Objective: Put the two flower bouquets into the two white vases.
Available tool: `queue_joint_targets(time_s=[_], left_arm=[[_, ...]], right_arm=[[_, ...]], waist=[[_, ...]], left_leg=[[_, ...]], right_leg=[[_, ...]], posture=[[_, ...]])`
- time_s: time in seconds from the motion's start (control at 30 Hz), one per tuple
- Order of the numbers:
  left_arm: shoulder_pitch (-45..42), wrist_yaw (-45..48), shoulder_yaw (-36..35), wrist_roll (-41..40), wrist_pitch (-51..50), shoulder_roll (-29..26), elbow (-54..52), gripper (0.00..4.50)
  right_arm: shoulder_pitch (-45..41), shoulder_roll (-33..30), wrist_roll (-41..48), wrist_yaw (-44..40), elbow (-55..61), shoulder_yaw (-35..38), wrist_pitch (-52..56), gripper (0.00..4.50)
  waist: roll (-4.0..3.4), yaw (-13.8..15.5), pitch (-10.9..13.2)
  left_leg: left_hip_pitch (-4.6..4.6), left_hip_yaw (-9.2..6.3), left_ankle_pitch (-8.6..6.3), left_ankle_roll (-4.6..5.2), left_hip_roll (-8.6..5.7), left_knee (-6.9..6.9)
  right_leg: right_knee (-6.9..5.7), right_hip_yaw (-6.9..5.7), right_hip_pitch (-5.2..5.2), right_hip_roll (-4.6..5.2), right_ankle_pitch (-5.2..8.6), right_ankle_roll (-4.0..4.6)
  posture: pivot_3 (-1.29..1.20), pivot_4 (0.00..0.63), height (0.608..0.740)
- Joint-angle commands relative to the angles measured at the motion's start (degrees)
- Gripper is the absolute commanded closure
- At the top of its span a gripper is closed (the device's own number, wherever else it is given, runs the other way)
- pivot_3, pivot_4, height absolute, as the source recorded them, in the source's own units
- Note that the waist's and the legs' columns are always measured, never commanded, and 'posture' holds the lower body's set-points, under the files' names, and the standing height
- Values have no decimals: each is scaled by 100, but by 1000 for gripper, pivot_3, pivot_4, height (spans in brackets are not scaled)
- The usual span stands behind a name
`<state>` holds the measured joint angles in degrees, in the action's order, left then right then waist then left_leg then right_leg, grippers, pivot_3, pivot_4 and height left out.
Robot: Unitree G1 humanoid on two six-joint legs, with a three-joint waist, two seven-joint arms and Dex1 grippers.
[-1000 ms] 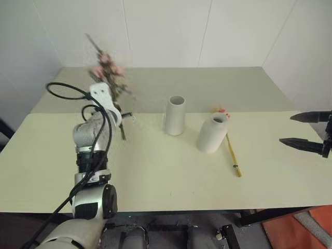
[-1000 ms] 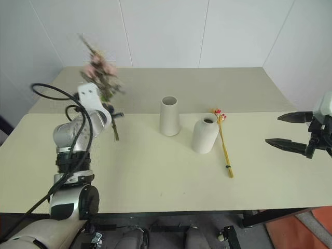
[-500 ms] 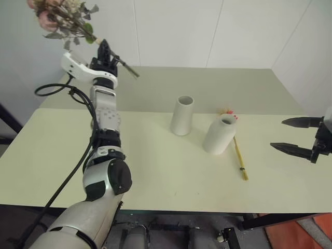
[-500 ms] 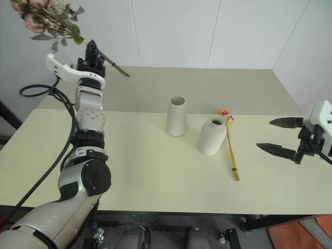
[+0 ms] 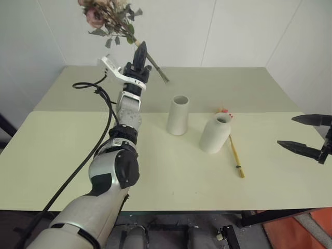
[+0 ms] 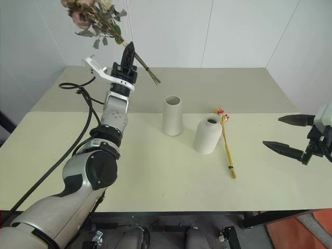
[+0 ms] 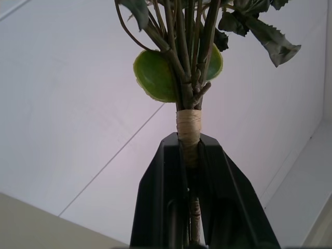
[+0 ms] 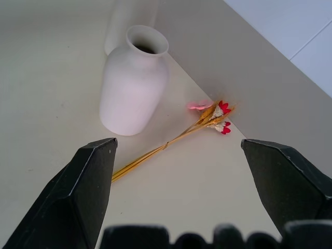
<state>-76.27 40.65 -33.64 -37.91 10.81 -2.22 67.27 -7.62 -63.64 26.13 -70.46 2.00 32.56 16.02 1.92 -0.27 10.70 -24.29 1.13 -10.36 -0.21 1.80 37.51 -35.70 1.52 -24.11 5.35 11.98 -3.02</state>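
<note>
Neither bouquet placed: left gripper (image 5: 141, 50) clamps the bushy pink-rose bunch (image 5: 110, 15) aloft above the table, slim yellow-orange stalk (image 6: 226, 147) lies beside the bottle-shaped matte white vase (image 6: 207, 134), tapered white cylinder vase (image 6: 172, 115) empty, right gripper (image 6: 289, 135) spread wide, holding nothing.

Head pair looking down over the table (image 5: 171, 171); left wrist close, facing upward toward wall; right wrist low, sharing the bottle-shaped vase (image 8: 134, 83).

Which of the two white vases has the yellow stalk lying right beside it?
The bottle-shaped vase with the narrowed neck; the yellow stalk lies beside it. The straight tapered vase stands apart.
</note>
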Motion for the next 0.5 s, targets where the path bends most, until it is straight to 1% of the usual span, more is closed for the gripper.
queue_joint_targets(time_s=[0.03,0.23,0.5], left_arm=[[-293,170,166,210,177,60,117,4451],[-340,197,122,259,151,134,300,4451],[-264,359,436,743,334,184,392,4451]], right_arm=[[62,-23,156,90,225,342,94,0],[270,-2,175,140,369,537,187,0],[506,9,222,137,554,745,304,0]], waist=[[0,5,0],[0,-7,0],[1,-5,0]], left_leg=[[0,0,0,0,0,0],[1,0,0,0,0,0],[1,0,0,0,0,0]], right_leg=[[0,0,-1,0,0,0],[-1,1,-1,0,0,-1],[-1,1,0,0,0,-1]], posture=[[0,150,740],[0,150,740],[0,150,740]])
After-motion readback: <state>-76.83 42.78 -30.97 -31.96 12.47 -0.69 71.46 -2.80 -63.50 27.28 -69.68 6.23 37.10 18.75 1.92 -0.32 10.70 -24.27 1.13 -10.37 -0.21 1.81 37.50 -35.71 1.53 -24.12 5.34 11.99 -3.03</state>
